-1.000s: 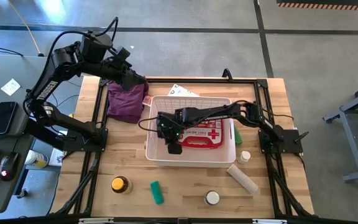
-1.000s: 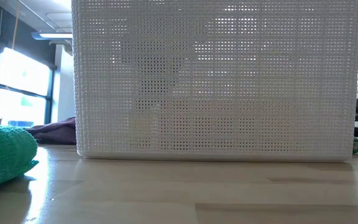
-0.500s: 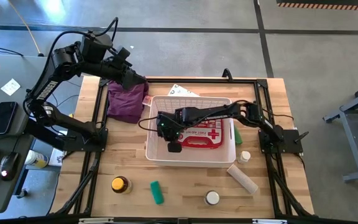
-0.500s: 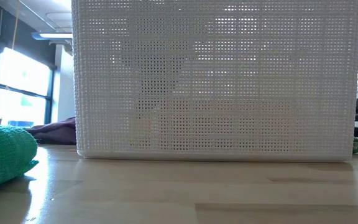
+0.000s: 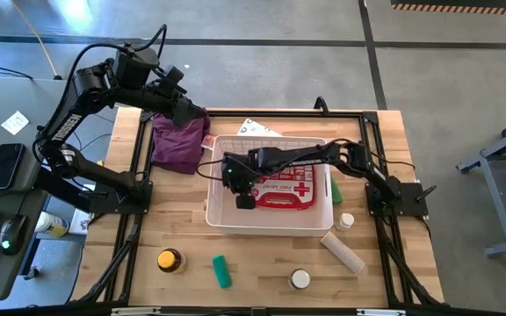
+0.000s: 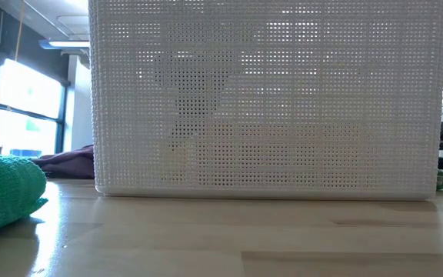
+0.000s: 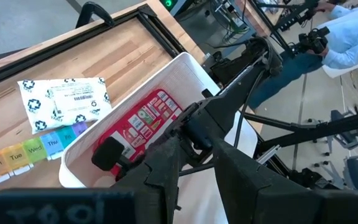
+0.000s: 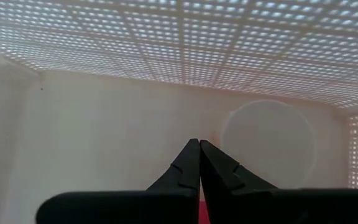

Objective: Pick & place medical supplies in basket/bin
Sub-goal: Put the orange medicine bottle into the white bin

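Right gripper point(image 5: 246, 202) inside basket point(image 5: 271, 219), jaws pressed together, empty, beside red pouch point(image 5: 290, 188). Left gripper point(image 5: 202, 112) over purple cloth point(image 5: 177, 145), jaws slightly parted, empty.

Bright, even daylight; low view's foreground seems blurred.

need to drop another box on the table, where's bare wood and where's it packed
Bare wood: the near-left corner, left of the amber bottle, and the far-right corner beyond the white basket. Crowded: the near edge, with the green tube, white-capped bottle and beige roll. The basket holds the red pouch and the shut right gripper. The purple cloth fills far left.
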Controlling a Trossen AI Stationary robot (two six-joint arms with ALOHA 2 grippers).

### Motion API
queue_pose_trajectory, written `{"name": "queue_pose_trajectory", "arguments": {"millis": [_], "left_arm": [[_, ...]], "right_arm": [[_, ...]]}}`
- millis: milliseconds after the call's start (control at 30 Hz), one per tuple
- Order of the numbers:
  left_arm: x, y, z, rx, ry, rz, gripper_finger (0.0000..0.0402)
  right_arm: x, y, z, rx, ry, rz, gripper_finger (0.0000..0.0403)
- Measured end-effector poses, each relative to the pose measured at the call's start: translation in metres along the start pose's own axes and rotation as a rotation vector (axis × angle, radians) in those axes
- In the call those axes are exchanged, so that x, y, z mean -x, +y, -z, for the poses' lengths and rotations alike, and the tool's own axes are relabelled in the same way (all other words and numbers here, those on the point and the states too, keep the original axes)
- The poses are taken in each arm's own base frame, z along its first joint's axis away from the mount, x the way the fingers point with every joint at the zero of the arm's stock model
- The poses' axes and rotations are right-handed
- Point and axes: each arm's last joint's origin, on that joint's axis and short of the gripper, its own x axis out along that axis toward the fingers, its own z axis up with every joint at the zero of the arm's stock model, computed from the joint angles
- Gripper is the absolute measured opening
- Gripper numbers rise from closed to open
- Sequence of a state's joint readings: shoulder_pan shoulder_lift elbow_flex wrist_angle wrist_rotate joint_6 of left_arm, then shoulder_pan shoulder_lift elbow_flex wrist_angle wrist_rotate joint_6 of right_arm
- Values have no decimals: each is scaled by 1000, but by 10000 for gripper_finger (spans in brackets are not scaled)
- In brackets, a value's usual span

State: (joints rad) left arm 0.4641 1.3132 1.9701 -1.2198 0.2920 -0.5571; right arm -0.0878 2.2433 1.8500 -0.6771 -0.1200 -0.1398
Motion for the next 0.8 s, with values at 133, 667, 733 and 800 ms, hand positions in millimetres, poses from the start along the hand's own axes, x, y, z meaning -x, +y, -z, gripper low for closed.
{"name": "queue_pose_trajectory", "arguments": {"millis": [133, 667, 733, 800], "left_arm": [[0, 0, 0, 1, 0, 0, 133], [0, 0, 0, 16, 1, 0, 133], [0, 0, 0, 16, 1, 0, 133], [0, 0, 0, 16, 1, 0, 133]], "right_arm": [[1, -6, 0, -10, -7, 12, 0], [-10, -15, 1, -33, -23, 83, 0], [-10, -16, 1, -33, -22, 100, 0], [-10, -17, 0, -34, -25, 120, 0]]}}
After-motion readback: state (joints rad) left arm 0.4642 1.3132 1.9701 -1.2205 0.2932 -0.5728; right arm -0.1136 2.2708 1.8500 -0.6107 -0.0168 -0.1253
